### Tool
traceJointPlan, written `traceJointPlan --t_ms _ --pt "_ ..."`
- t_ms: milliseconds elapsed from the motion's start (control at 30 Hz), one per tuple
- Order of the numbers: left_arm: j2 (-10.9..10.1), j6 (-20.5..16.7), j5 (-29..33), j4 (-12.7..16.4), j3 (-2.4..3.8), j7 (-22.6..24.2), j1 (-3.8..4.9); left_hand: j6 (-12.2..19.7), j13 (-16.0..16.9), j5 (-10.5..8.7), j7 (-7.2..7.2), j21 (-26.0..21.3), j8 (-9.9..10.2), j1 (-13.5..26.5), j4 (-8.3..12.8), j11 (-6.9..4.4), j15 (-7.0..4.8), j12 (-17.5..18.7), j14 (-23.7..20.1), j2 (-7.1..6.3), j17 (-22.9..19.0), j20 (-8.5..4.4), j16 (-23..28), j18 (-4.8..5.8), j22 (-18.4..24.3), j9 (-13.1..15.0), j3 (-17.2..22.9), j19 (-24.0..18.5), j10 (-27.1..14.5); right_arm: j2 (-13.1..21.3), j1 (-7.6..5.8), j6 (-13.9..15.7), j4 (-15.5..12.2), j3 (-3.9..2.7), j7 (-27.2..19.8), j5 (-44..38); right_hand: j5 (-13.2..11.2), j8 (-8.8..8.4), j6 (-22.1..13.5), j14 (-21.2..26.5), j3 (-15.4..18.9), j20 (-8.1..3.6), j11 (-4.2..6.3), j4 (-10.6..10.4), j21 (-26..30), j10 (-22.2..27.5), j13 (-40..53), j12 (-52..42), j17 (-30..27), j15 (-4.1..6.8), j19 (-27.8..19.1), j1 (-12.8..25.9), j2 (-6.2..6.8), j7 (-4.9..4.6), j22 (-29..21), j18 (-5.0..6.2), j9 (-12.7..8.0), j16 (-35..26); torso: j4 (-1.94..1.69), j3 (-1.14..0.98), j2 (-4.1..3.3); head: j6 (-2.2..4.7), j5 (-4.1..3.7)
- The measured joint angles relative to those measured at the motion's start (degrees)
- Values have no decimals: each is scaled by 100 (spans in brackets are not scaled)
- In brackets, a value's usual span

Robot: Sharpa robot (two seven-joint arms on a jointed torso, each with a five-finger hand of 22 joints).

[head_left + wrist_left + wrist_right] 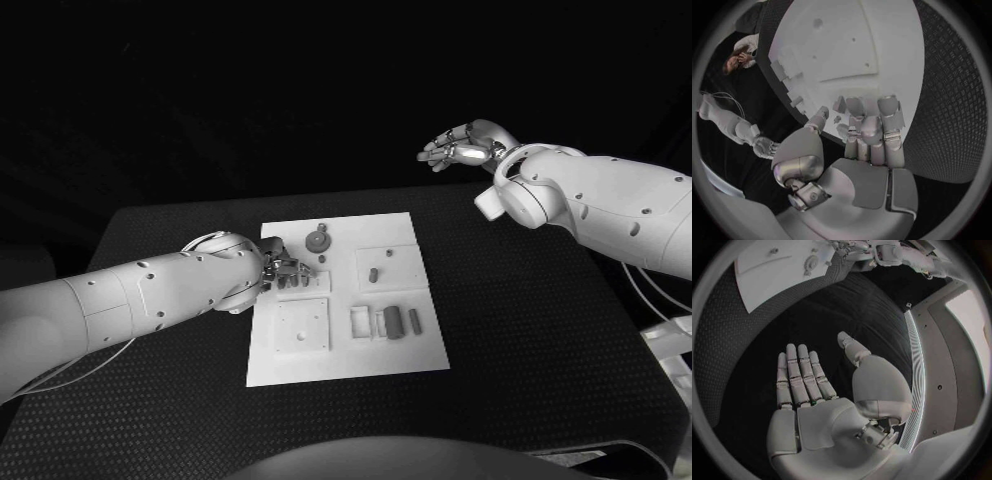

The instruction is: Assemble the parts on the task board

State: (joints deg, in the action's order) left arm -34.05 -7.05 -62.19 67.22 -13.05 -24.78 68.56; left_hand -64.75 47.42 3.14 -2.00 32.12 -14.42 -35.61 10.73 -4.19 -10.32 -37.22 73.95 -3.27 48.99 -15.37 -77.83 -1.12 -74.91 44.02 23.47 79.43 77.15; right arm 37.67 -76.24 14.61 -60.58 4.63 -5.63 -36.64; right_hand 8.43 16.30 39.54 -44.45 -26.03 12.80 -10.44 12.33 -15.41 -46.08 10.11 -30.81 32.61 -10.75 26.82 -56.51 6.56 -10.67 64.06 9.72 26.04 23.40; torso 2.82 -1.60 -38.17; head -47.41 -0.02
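Two hands, left hand (284, 268) fingers curled over task board (346, 345), grasp unclear, right hand (814, 385) spread, empty

Left hand (284, 268) crowds board (389, 360)

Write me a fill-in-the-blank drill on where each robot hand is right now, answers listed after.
1. The left robot hand is over the white ____.
2. The right robot hand is raised beyond the table's far edge, holding ____.
3. The task board lies on a ____ table.
4. The round part lies near the board's ____ edge.

Missing words: task board; nothing; black; far
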Motion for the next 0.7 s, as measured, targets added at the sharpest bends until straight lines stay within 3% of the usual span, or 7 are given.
traceJointPlan --t_ms 100,233,700 --pt "25 -11 2 -19 48 -2 -2 1 0 0 1 0 0 -223 113 0 1 0 -1 77 -14 0 0 0 0 -21 216 0 0 0 1 0 0 0 0 0 0 0 0 0 0 0 0 0 0 0 -4 0 0 0 0 0 0 0 0 1 0 0 1 -1 0 1 -4" --pt "39 -31 1 -29 69 -3 0 25 -10 0 22 0 45 -460 203 30 11 0 -7 80 -24 1 0 1 0 -58 434 0 -30 0 1 0 3 0 0 0 0 0 0 0 0 0 0 0 0 0 -5 0 6 0 0 0 0 0 6 1 0 0 1 -3 -1 1 -10" --pt "88 -89 -3 -34 114 -4 0 185 -11 0 -43 0 116 -586 286 81 51 0 -7 116 -30 12 0 3 -4 -92 548 -9 -81 6 2 -1 3 0 0 0 0 0 0 0 0 0 0 0 21 0 -10 0 11 0 0 0 0 0 11 2 -5 0 1 -1 -2 4 -23"
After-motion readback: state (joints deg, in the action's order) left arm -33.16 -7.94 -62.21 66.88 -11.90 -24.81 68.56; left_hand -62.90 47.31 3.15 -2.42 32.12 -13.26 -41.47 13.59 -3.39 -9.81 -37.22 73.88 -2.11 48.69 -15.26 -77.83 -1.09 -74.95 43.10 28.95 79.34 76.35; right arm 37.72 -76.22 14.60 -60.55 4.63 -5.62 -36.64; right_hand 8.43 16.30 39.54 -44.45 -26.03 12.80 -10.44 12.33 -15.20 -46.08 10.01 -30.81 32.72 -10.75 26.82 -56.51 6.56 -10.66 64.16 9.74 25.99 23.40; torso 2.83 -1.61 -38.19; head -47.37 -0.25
